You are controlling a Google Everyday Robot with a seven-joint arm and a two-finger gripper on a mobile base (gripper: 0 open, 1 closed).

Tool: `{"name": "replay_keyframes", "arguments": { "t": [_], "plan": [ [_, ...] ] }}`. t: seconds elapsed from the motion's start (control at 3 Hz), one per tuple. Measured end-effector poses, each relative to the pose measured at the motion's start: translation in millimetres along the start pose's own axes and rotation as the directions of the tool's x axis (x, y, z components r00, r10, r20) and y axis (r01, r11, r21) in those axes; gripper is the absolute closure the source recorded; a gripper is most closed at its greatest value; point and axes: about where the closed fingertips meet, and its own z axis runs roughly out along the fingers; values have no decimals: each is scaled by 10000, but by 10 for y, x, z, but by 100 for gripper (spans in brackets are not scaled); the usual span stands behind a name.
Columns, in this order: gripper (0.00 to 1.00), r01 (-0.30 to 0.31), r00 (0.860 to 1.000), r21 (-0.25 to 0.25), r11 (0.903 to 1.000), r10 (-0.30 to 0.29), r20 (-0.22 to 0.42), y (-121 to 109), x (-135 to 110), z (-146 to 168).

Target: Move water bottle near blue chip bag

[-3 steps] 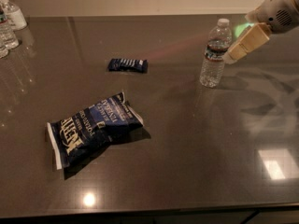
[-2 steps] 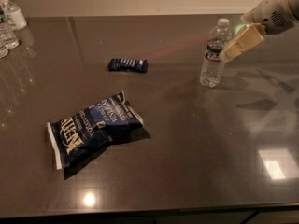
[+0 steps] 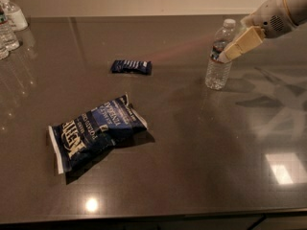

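A dark bench [image 3: 192, 152] seen from above. The pincer [image 3: 223, 56] comes in from the right edge, level with the dark label band of the water bottle [image 3: 218, 74]; it is open. The bottle stands upright at the pincer, long axis vertical, white cap up. Well left of the pincer and nearer the viewer, the blue chip bag [image 3: 93, 131] lies flat, its long axis slanting.

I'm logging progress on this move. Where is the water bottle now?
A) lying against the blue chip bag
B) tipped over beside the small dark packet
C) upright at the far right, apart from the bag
C: the water bottle stands upright at far right, the pincer at its label band, the blue chip bag lying well apart toward the near left.
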Motion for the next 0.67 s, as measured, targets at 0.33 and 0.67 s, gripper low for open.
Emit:
{"name": "replay_keyframes", "arguments": {
  "t": [0.33,0.67],
  "plan": [
    [18,-100,9999,-56,9999,100,21,-33,27,57],
    [41,-104,9999,-145,9998,105,87,-30,20,79]
  ]
}}
